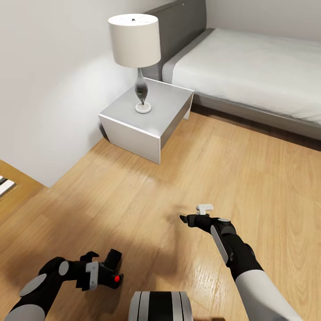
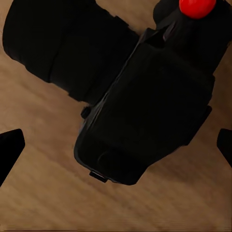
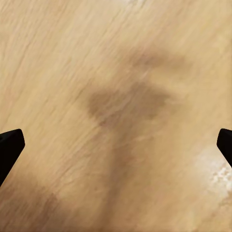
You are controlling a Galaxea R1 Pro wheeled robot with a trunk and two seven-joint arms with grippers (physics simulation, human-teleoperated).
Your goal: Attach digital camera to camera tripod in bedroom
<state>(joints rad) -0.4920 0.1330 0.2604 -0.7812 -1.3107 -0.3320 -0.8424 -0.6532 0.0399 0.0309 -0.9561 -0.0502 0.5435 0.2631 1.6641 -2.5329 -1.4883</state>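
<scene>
The digital camera (image 1: pixel 111 266) is small and black, with a round red button and a lens barrel that points up. It sits on the light wood floor under my left gripper (image 1: pixel 101 270), which is open over it at the lower left of the head view. In the left wrist view the digital camera (image 2: pixel 150 111) looms close, and the left gripper (image 2: pixel 116 154) has one black fingertip at each side of it. My right gripper (image 1: pixel 192 215) hangs open over bare floor, nothing between its fingers (image 3: pixel 10 145). The camera tripod is out of view.
A grey nightstand (image 1: pixel 133 120) with a white-shaded lamp (image 1: pixel 136 42) stands against the wall ahead. A grey bed (image 1: pixel 258 67) runs along the back right. A white wall corner (image 1: pixel 44 133) juts in at the left. My base (image 1: pixel 160 305) shows at the bottom edge.
</scene>
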